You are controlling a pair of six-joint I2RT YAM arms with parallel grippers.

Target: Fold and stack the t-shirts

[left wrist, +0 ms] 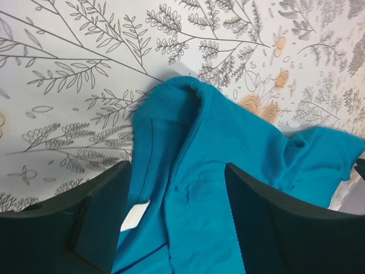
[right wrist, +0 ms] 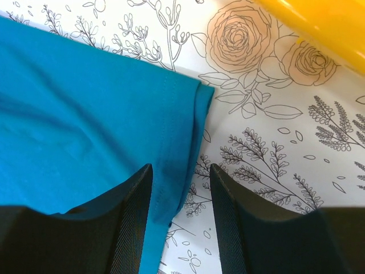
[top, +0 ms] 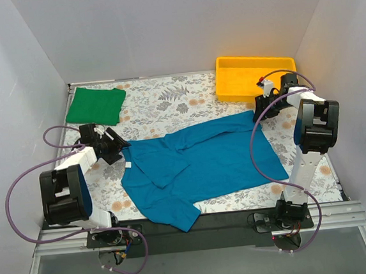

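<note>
risks: left jaws sit over the collar of the teal-blue t-shirt point(top: 204, 161), which lies spread across the mid table point(top: 161, 107). cloth is doubled there & a white label point(left wrist: 135, 216) shows, so closing could catch both layers or only the label, dragging the whole shirt. right jaws straddle the hem corner near the yellow tray point(top: 233, 89); that thin edge may slip out. uneven pull btw arms would skew the fold. both jaws spread, left wider, nothing held; can't tell if they touch cloth. green t-shirt point(top: 95, 106) lies folded, far-left corner.
</note>
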